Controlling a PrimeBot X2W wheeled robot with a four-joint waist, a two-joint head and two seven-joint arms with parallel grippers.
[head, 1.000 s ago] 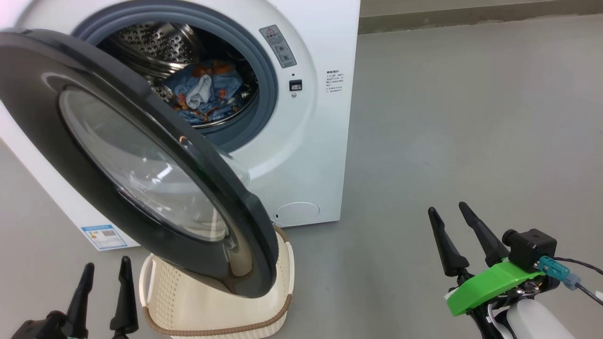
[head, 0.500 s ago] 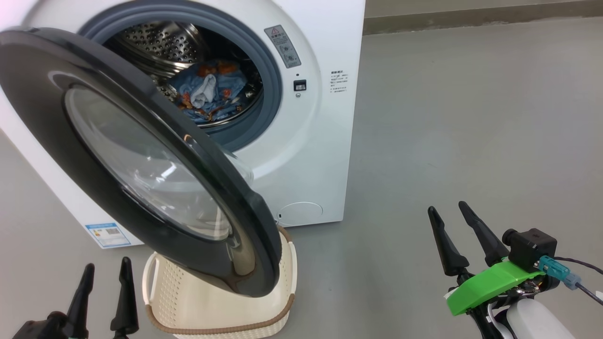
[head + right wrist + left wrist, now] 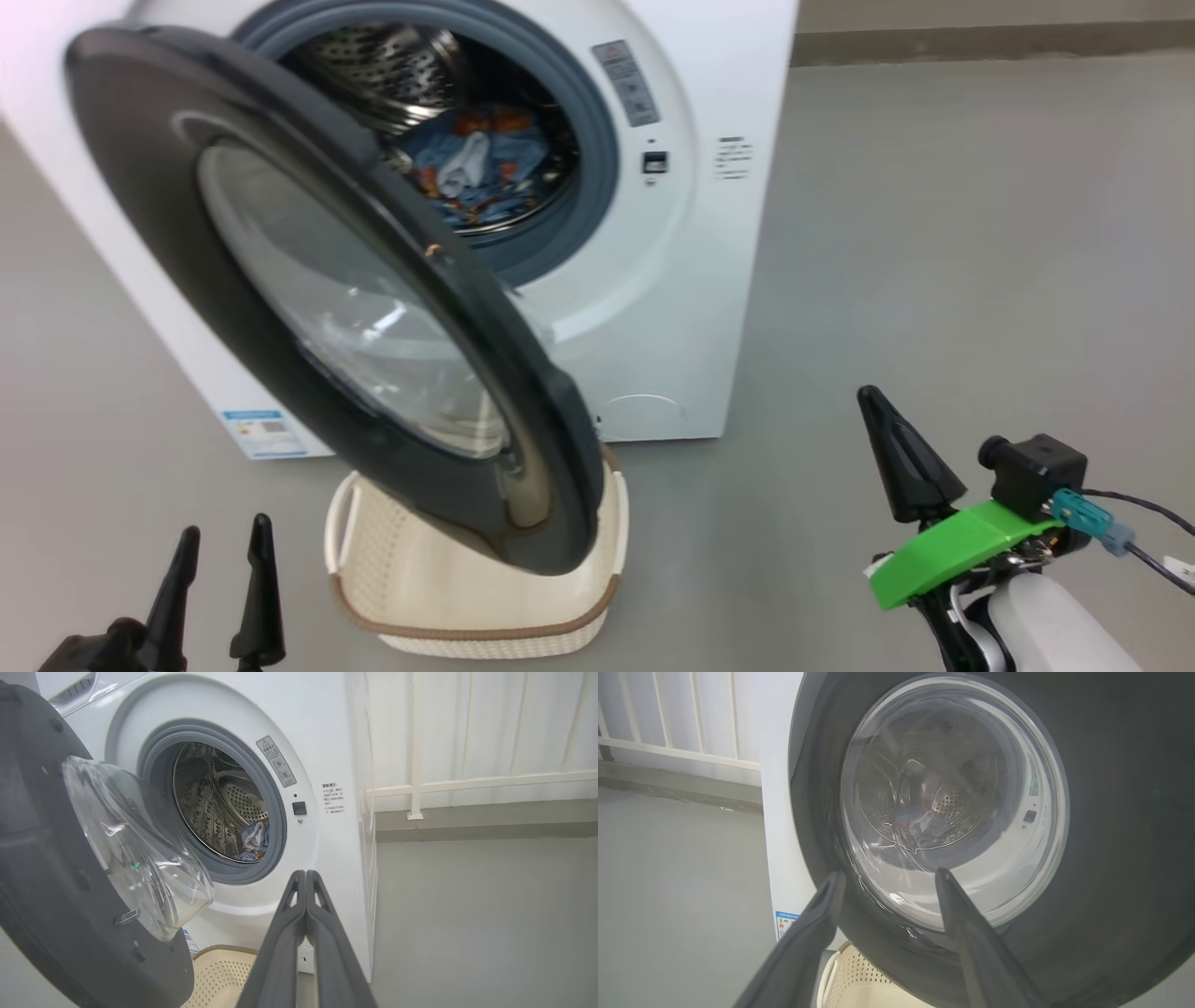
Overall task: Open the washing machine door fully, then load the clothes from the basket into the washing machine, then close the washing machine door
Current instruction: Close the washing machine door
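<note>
With right gripper pressed together and empty, left gripper spread, press on the near free edge of the washing machine door hanging half-open above the basket; swing far until latched. Counted: one washing machine, one door, one basket, one heap of clothes in the drum, two grippers.

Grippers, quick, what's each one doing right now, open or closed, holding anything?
Left gripper: open, holding nothing.
Right gripper: shut, holding nothing.

Clothes inside washing machine
</note>
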